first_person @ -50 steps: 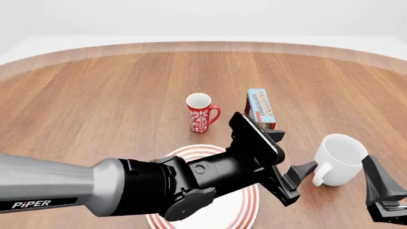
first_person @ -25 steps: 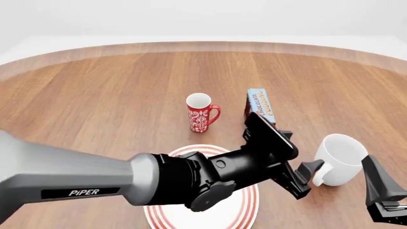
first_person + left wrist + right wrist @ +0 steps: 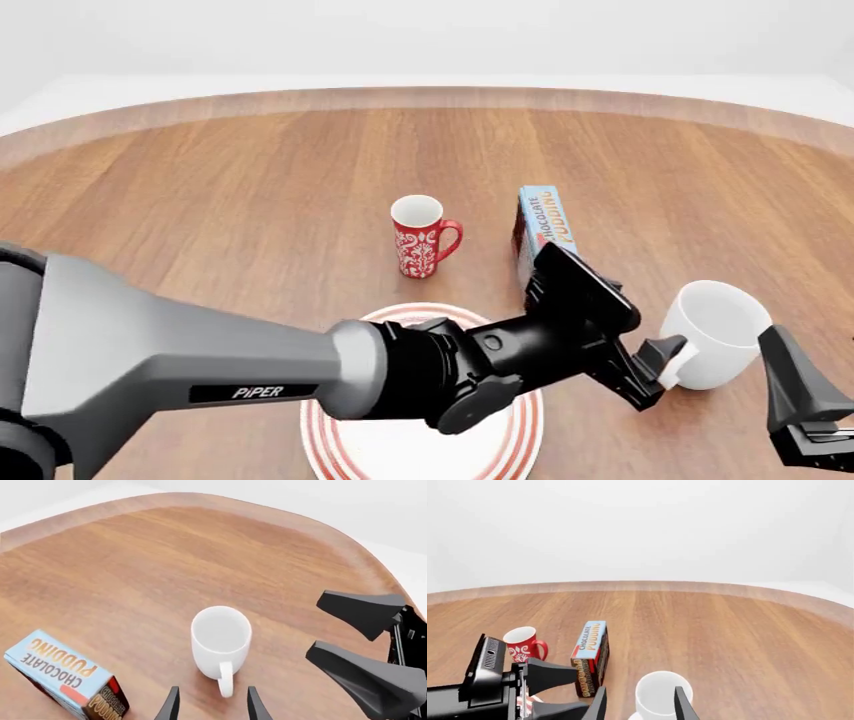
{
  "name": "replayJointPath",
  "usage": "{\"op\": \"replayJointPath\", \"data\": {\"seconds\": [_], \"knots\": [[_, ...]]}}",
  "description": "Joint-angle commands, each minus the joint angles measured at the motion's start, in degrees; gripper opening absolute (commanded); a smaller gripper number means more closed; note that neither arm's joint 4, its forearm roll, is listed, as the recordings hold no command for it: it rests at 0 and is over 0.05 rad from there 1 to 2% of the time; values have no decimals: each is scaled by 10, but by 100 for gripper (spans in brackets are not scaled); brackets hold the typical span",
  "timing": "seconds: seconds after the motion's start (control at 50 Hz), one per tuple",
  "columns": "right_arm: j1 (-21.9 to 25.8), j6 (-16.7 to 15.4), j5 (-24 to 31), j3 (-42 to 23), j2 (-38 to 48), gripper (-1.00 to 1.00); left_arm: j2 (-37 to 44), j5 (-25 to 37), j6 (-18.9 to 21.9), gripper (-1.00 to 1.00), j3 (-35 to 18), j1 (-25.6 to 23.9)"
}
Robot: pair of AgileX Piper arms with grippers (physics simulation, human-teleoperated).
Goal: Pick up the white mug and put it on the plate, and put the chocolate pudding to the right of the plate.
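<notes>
Just ahead of the left gripper's (image 3: 211, 705) parted fingertips stands the glossy white wide-mouthed mug (image 3: 221, 642), upright on the wooden table (image 3: 133, 580), its loop handle (image 3: 225, 679) pointing back into their gap. The right gripper (image 3: 638, 705), also spread and empty, flanks the mug's far side, so the left arm looks better aligned on the handle.

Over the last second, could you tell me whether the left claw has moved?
Yes. In the front view the left claw has travelled rightward, away from the round red-ringed white plate, and now sits at the loop handle of the large glossy white mug.
</notes>
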Motion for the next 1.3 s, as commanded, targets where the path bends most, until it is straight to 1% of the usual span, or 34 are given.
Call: {"op": "replayJointPath", "data": {"seconds": [0.02,0.5,0.72,1.14,1.18,1.2,1.22,1.24,1.3], "knots": [[0,0,0,0,0,100,28,8,-6,100,-27,0],[0,3,2,0,-1,100,62,21,-13,100,-61,7],[1,3,0,1,1,100,94,32,-16,100,-90,3],[2,5,-1,1,0,100,120,31,-25,100,-103,-3],[2,6,1,0,-1,100,124,35,-26,100,-110,-3],[2,6,1,0,-1,100,138,42,-26,100,-128,-4],[2,6,1,0,-1,100,138,42,-26,100,-128,-4],[2,5,1,0,-1,100,157,50,-26,100,-154,-5],[2,5,0,0,-1,100,169,56,-26,100,-168,-6]]}}
